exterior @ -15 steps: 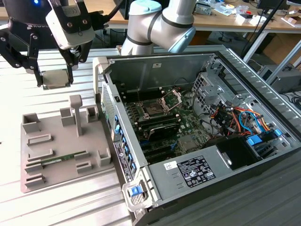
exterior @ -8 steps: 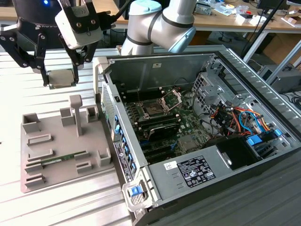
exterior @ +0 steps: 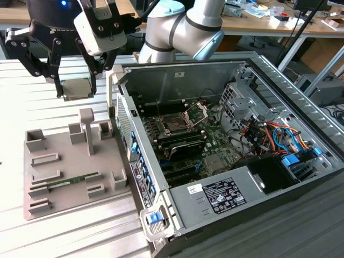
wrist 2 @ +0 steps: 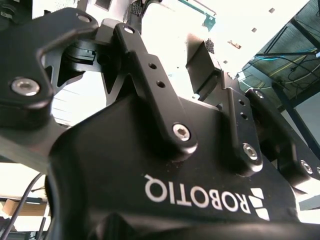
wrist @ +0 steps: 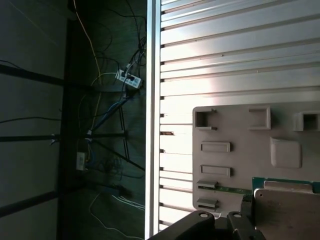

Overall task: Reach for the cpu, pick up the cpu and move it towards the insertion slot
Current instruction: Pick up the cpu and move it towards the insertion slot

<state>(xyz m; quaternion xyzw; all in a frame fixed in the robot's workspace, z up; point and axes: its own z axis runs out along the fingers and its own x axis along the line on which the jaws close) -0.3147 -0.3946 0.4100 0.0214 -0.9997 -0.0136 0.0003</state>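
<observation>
In the exterior view, the cpu [exterior: 75, 88], a flat square chip with a silvery top and tan rim, hangs between my gripper's [exterior: 75, 93] two black fingers. The gripper is shut on it, above the table behind the grey tray [exterior: 59, 185]. In the first wrist view the cpu [wrist: 287, 210] looms close, raised over the tray [wrist: 240, 125]. The insertion slot [exterior: 174, 127] is a dark square socket on the motherboard inside the open computer case. Its metal bracket [exterior: 196, 113] is hinged up. It lies well to the exterior view's right of the gripper.
The case's upright side wall [exterior: 124, 115] stands between gripper and socket. The tray carries raised posts [exterior: 87, 129] and a green memory stick [exterior: 72, 181]. Cables [exterior: 269, 134] and a drive cage fill the case's right side. The slatted table's edge [wrist: 154, 120] drops to a floor with cables.
</observation>
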